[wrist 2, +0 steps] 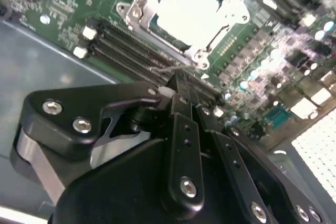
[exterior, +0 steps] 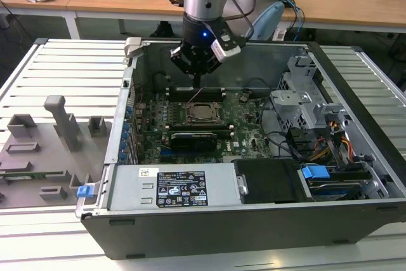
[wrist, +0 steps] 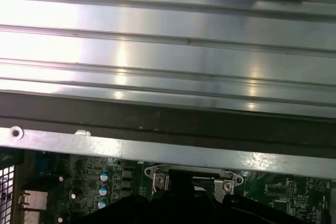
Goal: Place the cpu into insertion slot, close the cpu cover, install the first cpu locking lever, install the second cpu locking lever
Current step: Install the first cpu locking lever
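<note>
Cpu (exterior: 205, 113) sits mid-board, so working in from the case's near side in the exterior view. Computer case (exterior: 222, 236) lies on its side with the panel off, I'd say so the arm can come straight down onto the motherboard (exterior: 250, 118).

Nearest is the power supply (exterior: 184, 188) along the near wall, then the long black card (exterior: 193, 141). Just past it is the insertion slot (wrist 2: 153, 23). The cpu is in it, silver top up. The cpu cover (wrist 2: 137, 3) looks flat down around it, with the top showing through the cut-out.

Beyond the slot, over the memory slots (wrist 2: 131, 45), the gripper (exterior: 198, 85) hangs nose-down. Jaws are pulled in narrow, nearly together, which makes sense for thin wire. One locking lever (wrist 2: 167, 70) angles up off the slot with its end right at the tips. Can't tell if it's pinched or only touched. Can't make out the other lever.

Judgement: seating and cover done, lever work in hand.

Farther back: case back wall (exterior: 254, 61), then desks (exterior: 127, 1). Grey part fixtures (exterior: 44, 138) sit well apart at the exterior view's left.
</note>
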`<state>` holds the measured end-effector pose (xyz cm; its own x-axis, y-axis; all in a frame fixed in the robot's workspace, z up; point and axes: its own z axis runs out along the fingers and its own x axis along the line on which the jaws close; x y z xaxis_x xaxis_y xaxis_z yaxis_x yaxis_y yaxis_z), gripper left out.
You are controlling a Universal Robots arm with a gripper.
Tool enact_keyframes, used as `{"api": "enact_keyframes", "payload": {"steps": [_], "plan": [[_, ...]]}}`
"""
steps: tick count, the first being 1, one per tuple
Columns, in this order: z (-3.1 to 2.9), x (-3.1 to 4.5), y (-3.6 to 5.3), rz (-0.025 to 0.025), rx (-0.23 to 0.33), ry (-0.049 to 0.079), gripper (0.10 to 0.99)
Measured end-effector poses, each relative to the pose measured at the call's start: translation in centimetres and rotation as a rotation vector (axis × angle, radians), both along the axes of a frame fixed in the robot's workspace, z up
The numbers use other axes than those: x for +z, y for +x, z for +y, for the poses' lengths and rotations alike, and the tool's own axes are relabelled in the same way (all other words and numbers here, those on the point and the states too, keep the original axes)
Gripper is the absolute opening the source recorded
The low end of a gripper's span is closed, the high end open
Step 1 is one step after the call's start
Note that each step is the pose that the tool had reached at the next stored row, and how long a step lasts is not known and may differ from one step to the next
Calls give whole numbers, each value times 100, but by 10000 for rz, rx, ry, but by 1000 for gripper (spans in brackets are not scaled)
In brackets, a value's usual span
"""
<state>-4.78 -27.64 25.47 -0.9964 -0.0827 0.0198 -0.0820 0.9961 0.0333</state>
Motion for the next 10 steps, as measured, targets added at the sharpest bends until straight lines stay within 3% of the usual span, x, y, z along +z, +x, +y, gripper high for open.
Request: {"api": "enact_keyframes", "payload": {"steps": [1, 2, 4, 10], "plan": [[-2, -1, 0, -1, 20, 161, 106], [-8, -8, 1, -6, 102, 199, 106], [-11, -23, 1, -9, 479, 197, 106], [-28, -101, 46, -15, 298, 196, 106]]}}
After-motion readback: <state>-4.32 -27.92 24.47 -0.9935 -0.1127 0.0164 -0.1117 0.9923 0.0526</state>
